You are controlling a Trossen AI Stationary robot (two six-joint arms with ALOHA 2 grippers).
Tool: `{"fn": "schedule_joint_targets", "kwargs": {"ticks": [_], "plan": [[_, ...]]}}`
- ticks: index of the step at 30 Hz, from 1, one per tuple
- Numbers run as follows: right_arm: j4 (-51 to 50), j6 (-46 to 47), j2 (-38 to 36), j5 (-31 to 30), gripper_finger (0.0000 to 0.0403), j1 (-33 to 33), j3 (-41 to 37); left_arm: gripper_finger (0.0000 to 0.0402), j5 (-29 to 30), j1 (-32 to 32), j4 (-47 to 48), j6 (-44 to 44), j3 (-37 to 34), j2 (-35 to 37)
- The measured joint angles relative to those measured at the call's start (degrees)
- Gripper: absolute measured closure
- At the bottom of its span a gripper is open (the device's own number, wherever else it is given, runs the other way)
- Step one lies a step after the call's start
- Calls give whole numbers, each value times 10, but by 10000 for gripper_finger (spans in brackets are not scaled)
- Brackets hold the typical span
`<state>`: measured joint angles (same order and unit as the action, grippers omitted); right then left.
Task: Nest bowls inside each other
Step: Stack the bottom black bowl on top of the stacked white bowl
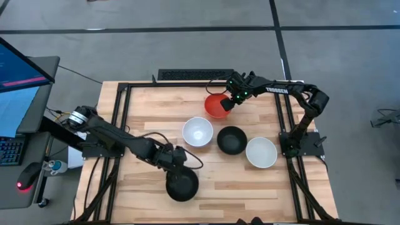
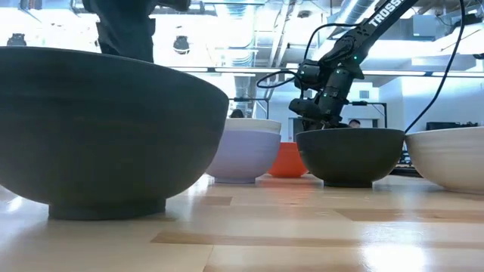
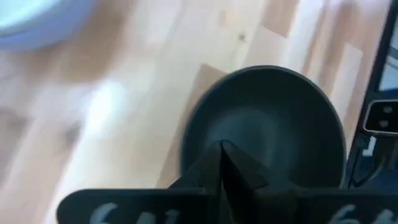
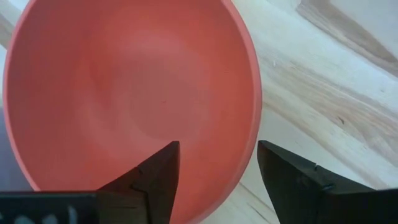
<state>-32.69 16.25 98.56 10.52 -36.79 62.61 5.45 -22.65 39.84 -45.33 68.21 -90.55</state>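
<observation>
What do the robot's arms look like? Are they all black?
Mostly. Both arms are dark and jointed, with thin black cables looping alongside. The right arm has white letters and small green lights near its end effector. The left arm has a silvery joint; its end effector is black.

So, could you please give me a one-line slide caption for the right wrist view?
Right gripper, fingers open, straddling the rim of the smooth round red bowl on the light wooden table.
</observation>
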Motion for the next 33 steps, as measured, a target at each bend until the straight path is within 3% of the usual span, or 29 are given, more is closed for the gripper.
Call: {"fn": "schedule_joint_targets", "kwargs": {"ticks": [7,21,26,33], "plan": [[6,-26,0,-2,163,0,0,356,-16,0,68,-8,3,14],[8,-43,0,-10,162,0,0,201,0,20,91,-34,-3,-9],[2,-43,0,-13,162,0,0,190,-36,20,56,-47,-3,-35],[-3,-42,0,-14,162,0,0,215,-36,19,38,-46,-3,-37]]}}
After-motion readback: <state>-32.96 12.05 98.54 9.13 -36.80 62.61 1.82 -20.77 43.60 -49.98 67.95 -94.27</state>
